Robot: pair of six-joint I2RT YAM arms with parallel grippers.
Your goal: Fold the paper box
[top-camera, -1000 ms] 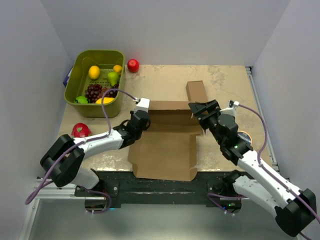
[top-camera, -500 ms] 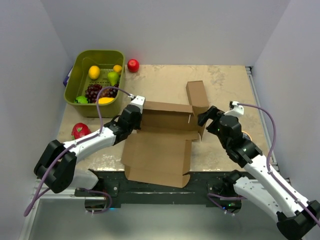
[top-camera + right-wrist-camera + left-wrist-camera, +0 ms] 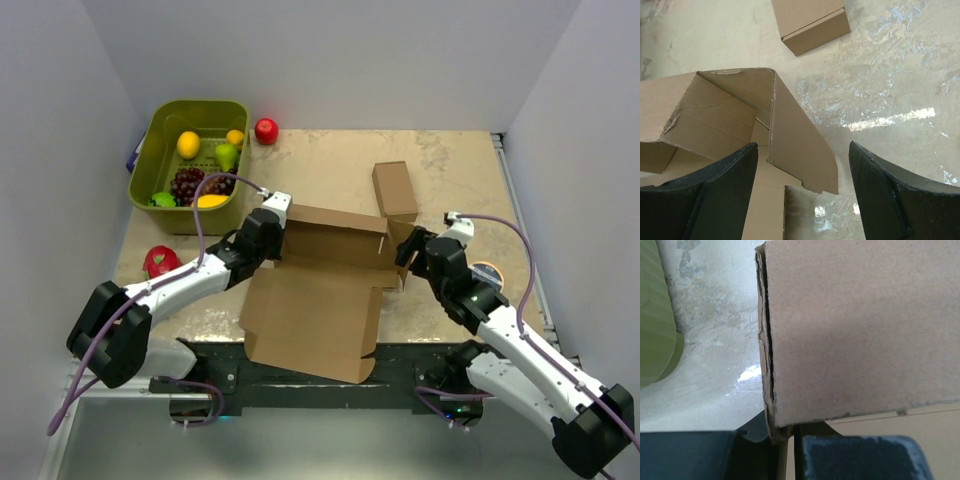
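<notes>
The paper box [image 3: 320, 300] is a large brown cardboard piece at the table's near middle, its far wall [image 3: 335, 235] raised and its big near panel lying flat over the front edge. My left gripper [image 3: 268, 228] is shut on the left end of the raised wall; in the left wrist view the cardboard edge [image 3: 771, 390] sits pinched between my fingers. My right gripper [image 3: 412, 252] is open around the box's right side flap [image 3: 800, 145], which stands between my fingers [image 3: 715, 195] without visible contact.
A small brown cardboard box [image 3: 394, 188] lies just behind the paper box's right end, also in the right wrist view [image 3: 812, 22]. A green basket [image 3: 160, 215] of fruit stands far left, a red apple [image 3: 266, 130] to the right of it, a red fruit [image 3: 160, 261] left of my left arm.
The far wall has risen more upright and the box has slid nearer and left. My left gripper stayed clamped on the wall's left end. My right gripper dropped lower around the right flap.
</notes>
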